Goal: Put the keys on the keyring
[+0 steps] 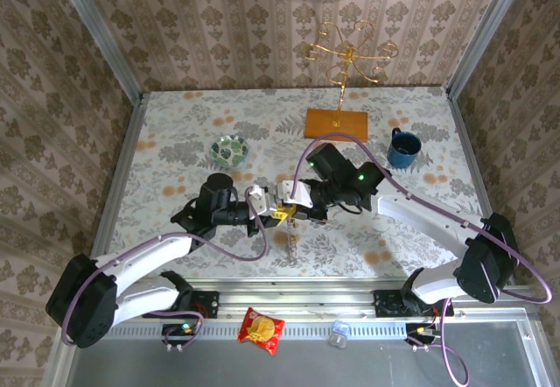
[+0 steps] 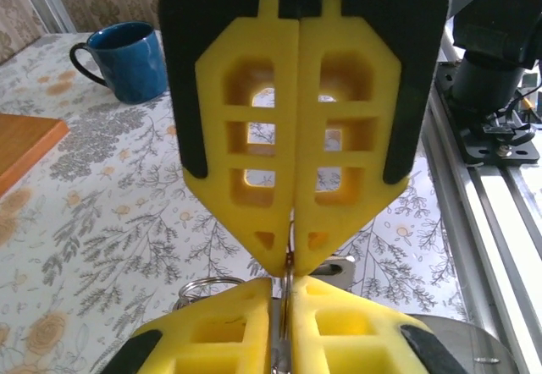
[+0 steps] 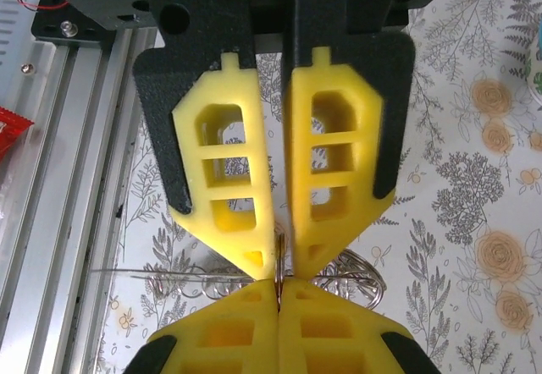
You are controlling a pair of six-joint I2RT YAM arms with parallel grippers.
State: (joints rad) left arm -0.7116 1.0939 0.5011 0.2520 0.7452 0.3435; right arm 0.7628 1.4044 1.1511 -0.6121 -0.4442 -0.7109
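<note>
My two grippers meet tip to tip above the middle of the table, left gripper [image 1: 280, 210] and right gripper [image 1: 294, 204]. In the left wrist view my left gripper [image 2: 284, 283] is shut on a thin metal ring [image 2: 290, 266] seen edge-on, and the right gripper's fingertips [image 2: 318, 251] pinch the same ring from above. The right wrist view shows my right gripper [image 3: 278, 283] shut on that ring [image 3: 279, 251], the keyring. Silver rings [image 3: 351, 274] show behind the fingers. A thin strand [image 1: 291, 240] trails toward the near edge. I cannot make out the keys among the metal.
A blue mug [image 1: 404, 149] stands at the back right, beside a wooden board [image 1: 336, 123] carrying a gold wire stand [image 1: 348, 52]. A small patterned bowl [image 1: 230, 151] sits at the back left. A red snack packet [image 1: 262, 329] lies on the near rail [image 1: 350, 301].
</note>
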